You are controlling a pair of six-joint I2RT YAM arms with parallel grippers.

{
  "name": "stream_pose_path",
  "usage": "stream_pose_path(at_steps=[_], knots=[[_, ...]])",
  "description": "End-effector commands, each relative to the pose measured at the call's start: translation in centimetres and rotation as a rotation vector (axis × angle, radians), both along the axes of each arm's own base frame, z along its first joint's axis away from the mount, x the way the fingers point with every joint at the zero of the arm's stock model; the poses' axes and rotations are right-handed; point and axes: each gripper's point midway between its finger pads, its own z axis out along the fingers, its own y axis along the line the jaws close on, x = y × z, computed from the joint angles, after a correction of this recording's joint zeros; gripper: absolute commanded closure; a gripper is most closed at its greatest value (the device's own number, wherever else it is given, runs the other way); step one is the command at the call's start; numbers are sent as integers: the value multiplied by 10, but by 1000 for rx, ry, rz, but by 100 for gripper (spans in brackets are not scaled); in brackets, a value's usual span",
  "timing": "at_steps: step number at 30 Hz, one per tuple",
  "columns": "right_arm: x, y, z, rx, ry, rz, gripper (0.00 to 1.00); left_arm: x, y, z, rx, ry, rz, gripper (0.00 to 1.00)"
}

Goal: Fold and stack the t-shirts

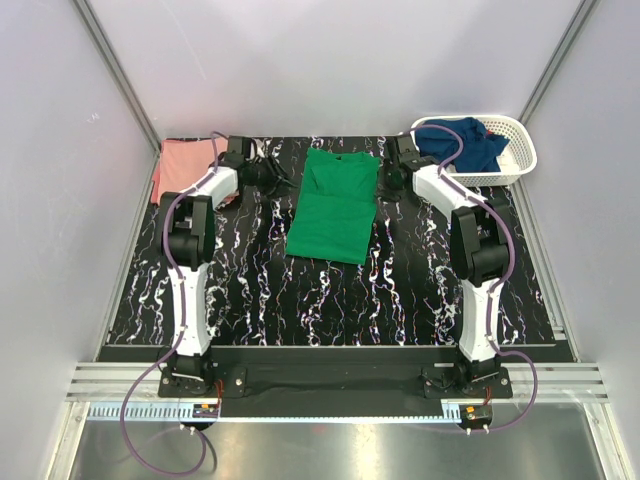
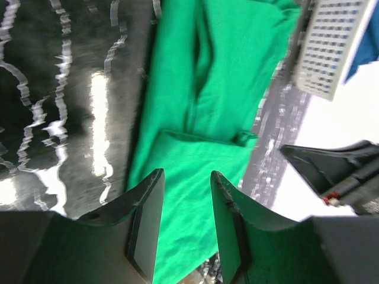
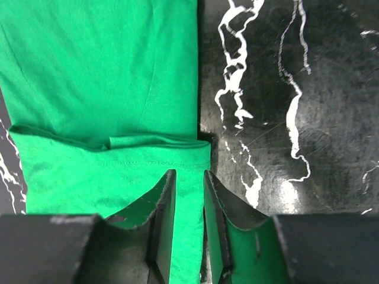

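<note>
**Item 1, green t-shirt** (image 1: 333,205): Lies flat in the middle of the worktop (image 1: 330,300), collar toward the far edge. The sleeves look turned in over the body, so you have a narrow panel; a first crosswise fold appears done, the bottom hem laid up over the body.

**Item 2, left pincer** (image 2: 186,173): At the shirt's left edge, about midway along, low over the cloth. Your jaws stand parted with green fabric showing beneath the gap, and nothing is gripped.

**Item 3, right pincer** (image 3: 189,173): At the right edge, about midway along, mirroring the left. The jaws are slightly parted over the shirt's edge, just beside the folded-up bottom hem, and nothing is pinched between them. You likely will next take the two near corners together and fold the panel away from you evenly.

**Item 4, salmon pink t-shirt** (image 1: 185,165): At the far-left corner of the worktop, well apart from the green one. It seems folded and marks where your stack should grow.

**Item 5, white lattice basket** (image 1: 525,160): At the far-right corner, behind your right arm. It holds one dark navy t-shirt (image 1: 470,145), crumpled and lying inside the near rim, unfolded. Nothing else shows inside.
</note>
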Motion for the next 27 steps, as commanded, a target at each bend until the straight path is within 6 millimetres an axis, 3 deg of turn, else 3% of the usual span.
stream_pose_path(at_steps=[1,2,4,5,6,7,8,9,11,13,15,16,20,22,25,27], knots=[[-2,10,22,38,-22,54,67,-8,20,13,120,-6,33,58],[-8,10,22,49,-9,65,67,-20,26,3,163,15,24,58],[-18,19,25,89,5,109,65,-39,39,8,246,22,44,58],[-25,18,21,94,20,125,64,-61,43,-9,273,62,29,58],[-30,18,27,98,20,132,63,-70,46,-10,290,61,31,57],[-35,19,29,106,25,142,62,-73,44,6,289,4,31,57],[-43,17,25,104,44,147,61,-82,43,4,289,-7,14,56],[-47,16,33,110,31,148,61,-97,40,1,267,-4,-7,55],[-63,17,27,130,52,161,60,-101,33,-1,221,-38,-31,55],[-69,18,33,151,36,171,60,-108,20,-2,160,-44,-77,55],[-88,20,19,181,86,183,61,-113,11,-4,148,-56,-103,55],[-88,22,25,197,72,194,61,-114,10,-6,149,-56,-109,54],[-117,25,10,249,119,220,60,-120,7,-12,159,-43,-119,54],[-123,32,14,291,107,250,59,-123,7,-15,170,-37,-120,54],[-136,35,2,330,125,269,57,-129,4,-18,171,-28,-130,69],[-142,34,-9,332,140,271,57,-137,3,-21,178,-16,-135,87]])
